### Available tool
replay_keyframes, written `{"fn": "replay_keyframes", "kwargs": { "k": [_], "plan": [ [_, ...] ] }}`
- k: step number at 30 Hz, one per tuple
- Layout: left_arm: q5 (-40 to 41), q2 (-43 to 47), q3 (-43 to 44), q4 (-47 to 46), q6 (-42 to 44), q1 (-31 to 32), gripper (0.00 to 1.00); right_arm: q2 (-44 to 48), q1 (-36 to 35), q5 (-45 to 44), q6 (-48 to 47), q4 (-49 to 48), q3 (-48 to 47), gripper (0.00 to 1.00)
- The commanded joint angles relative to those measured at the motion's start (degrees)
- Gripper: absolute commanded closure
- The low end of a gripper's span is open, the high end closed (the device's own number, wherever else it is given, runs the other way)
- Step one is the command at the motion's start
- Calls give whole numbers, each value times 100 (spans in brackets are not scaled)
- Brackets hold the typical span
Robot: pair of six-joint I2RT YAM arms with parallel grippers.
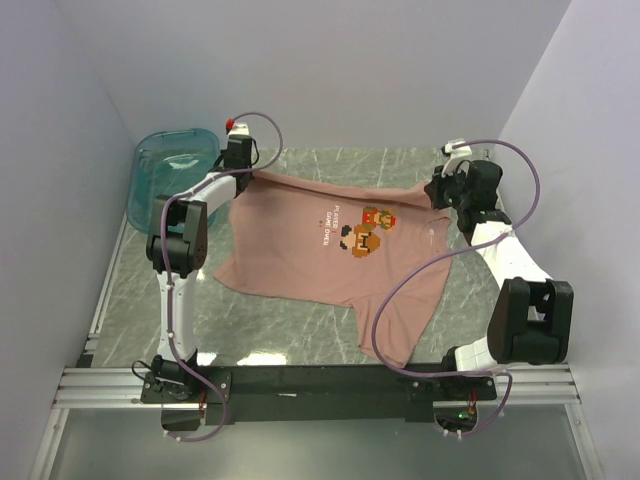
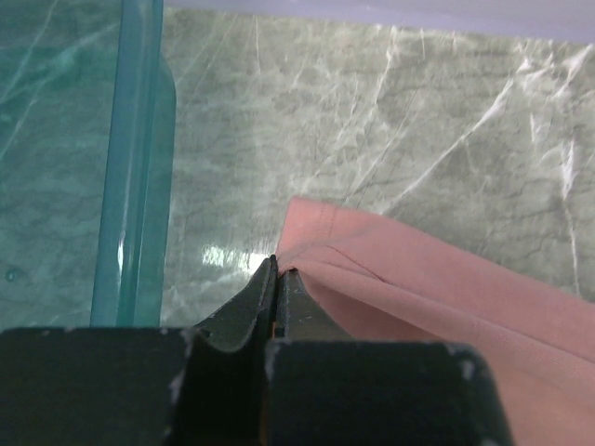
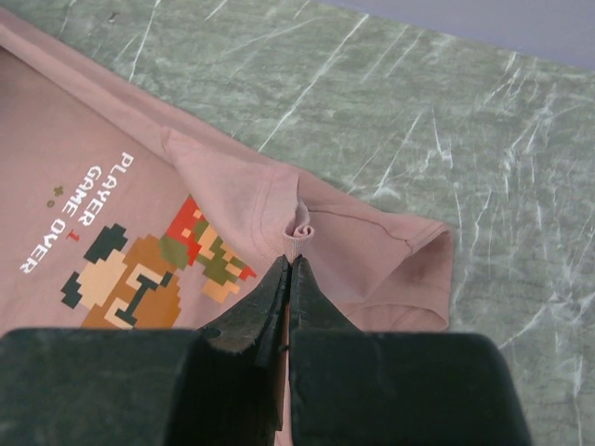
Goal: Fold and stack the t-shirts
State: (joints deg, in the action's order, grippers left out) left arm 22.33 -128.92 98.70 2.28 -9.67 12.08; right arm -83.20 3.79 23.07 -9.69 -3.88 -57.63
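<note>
- At the near right, one loose end of the dusty-pink t-shirt (image 1: 300,255) trails toward the arm bases. It lies nearer the right arm than the left.
- The shirt body lies spread, print up, in the middle of the marbled table (image 1: 280,335). Its long axis runs left to right, with the pixel-art print (image 1: 365,232) and white text right of centre.
- On the shirt's far side, the left gripper (image 2: 277,269) has its jaws together, clamped on the far-left corner. The cloth runs away to the right of the tips.
- The right gripper (image 3: 290,265) has its jaws pressed together on the hemmed end of the far sleeve, at the far right.
- The held edge spans the two grippers, and all the cloth lies nearward of the jaws. A fold would probably carry that edge toward the near side.
- The translucent teal bin (image 2: 135,167) stands at the far left, just beside the left gripper and apart from the shirt.
</note>
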Motion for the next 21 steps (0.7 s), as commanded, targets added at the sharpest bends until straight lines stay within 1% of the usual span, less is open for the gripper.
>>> {"fn": "replay_keyframes", "kwargs": {
  "k": [1,12,21],
  "plan": [
    [26,534,-166,-193,71,-39,100,313,60,5,-24,-280,85,100],
    [70,544,-201,-184,88,-39,100,409,69,-22,-15,-227,146,100],
    [105,667,-412,-184,97,-39,100,375,139,-48,-24,-175,199,100]
  ]
}}
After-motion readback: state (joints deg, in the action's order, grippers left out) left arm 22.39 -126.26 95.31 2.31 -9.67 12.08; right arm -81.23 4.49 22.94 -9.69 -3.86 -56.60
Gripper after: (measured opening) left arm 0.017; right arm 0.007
